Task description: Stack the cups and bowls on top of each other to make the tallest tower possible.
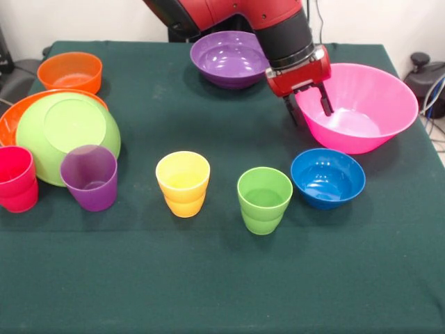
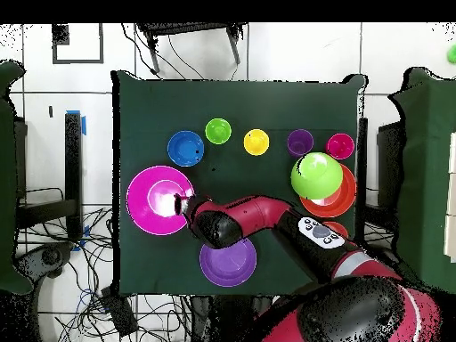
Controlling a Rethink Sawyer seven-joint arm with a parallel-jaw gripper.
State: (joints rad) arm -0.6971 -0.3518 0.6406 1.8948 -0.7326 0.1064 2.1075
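My gripper (image 1: 308,108) hangs over the left rim of the big pink bowl (image 1: 386,132), which stands upright at the right. The fingers are apart: one is outside the rim and one inside. In the overhead view the gripper (image 2: 185,205) is at the right edge of the pink bowl (image 2: 138,214). The purple bowl (image 1: 229,59) stands upright behind the arm. The lime green bowl (image 1: 66,132) lies tilted, upside down, on the large orange bowl (image 1: 10,122) at the left. The small orange bowl (image 1: 69,72) is at the far left and the small blue bowl (image 1: 328,177) in front of the pink one. The red (image 1: 17,179), purple (image 1: 90,177), yellow (image 1: 183,183) and green (image 1: 264,200) cups stand upright in a row at the front. No pile has the pink bowl as its base.
The dark green cloth (image 1: 208,278) covers the table. Cables and dark equipment (image 1: 424,73) lie off the table's right edge. The arm (image 2: 258,218) reaches across above the purple bowl (image 2: 228,264).
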